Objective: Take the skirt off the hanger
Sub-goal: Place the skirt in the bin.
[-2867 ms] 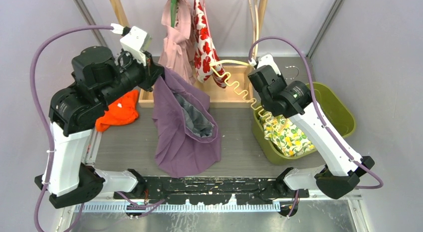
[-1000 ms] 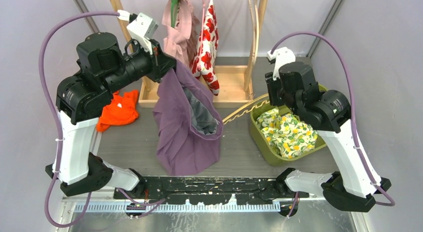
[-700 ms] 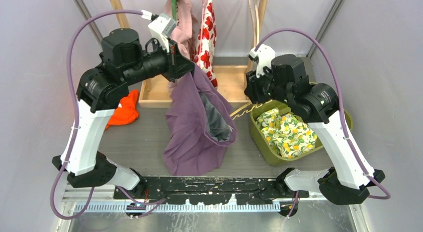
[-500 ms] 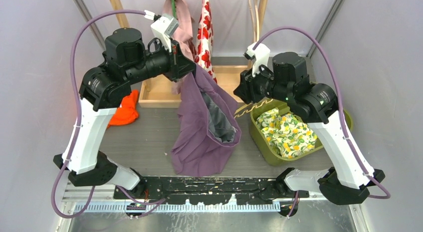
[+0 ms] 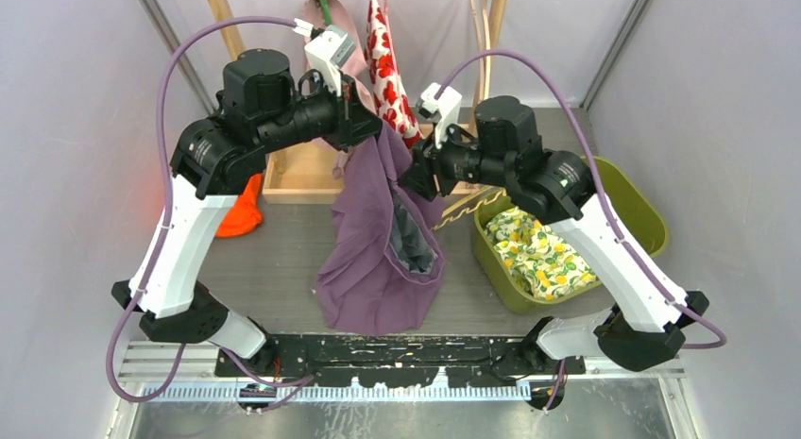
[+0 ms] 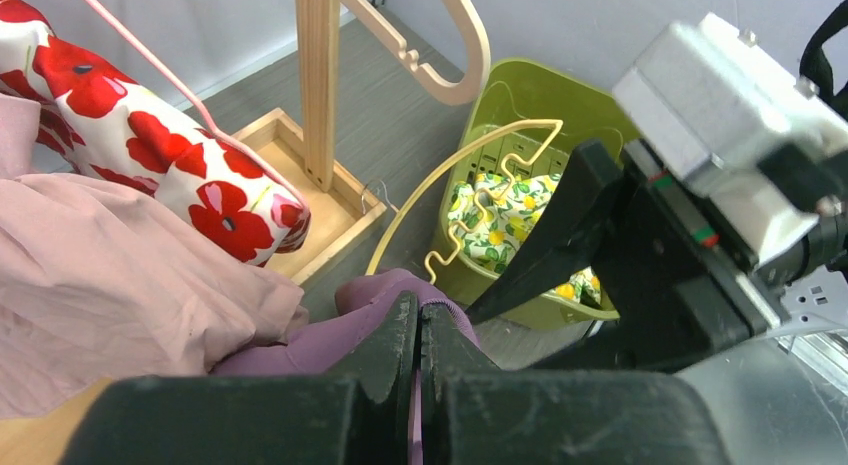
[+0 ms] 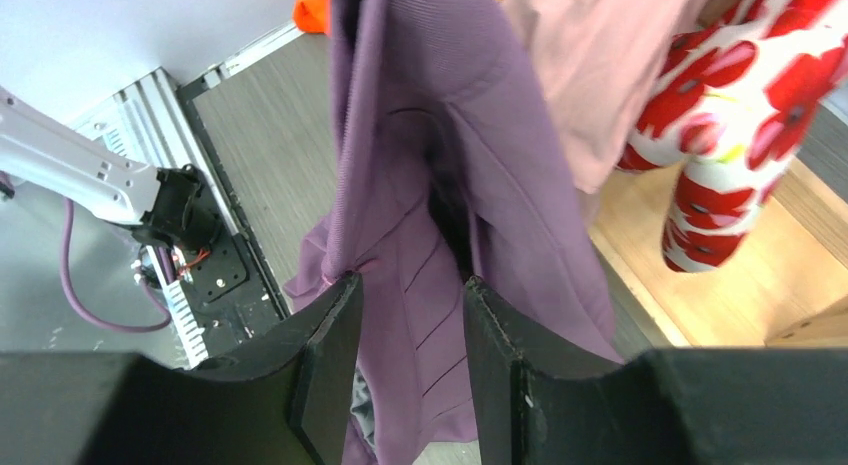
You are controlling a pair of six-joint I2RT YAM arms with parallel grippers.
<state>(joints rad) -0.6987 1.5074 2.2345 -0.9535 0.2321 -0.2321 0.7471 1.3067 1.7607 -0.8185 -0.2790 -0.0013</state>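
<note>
The left hand [image 5: 375,135] is hanging above the front edge of the wooden tray [image 5: 295,195], its fingers pressed together and clamping the top edge of the purple skirt [image 5: 373,260]. From the left wrist view, the purple cloth is bunching on both sides of the closed fingertips [image 6: 402,330].

The skirt is dangling from that grip in front of the tray. Its grey lining is showing through the open waist, and its lower part is pooling on the surface [image 5: 264,260] well in front of the tray.

The right hand [image 5: 409,181] is hovering at the tray's front right, just beside the upper part of the skirt. Its fingers [image 7: 335,325] are standing apart, and a fold of the skirt is showing in the gap beyond them. Whether they are touching the cloth cannot be told.

The wavy yellow hanger [image 5: 463,206] is sticking out from the right side of the skirt, just in front of the tray's right corner and leaning toward the green bin [image 5: 652,222]. That bin is sitting right of the tray and holding a yellow floral cloth [image 5: 538,255].

An orange cloth [image 5: 241,208] is lying at the tray's left end. A pink garment [image 6: 120,285] and a red poppy-print garment [image 5: 387,52] are hanging above the tray.
</note>
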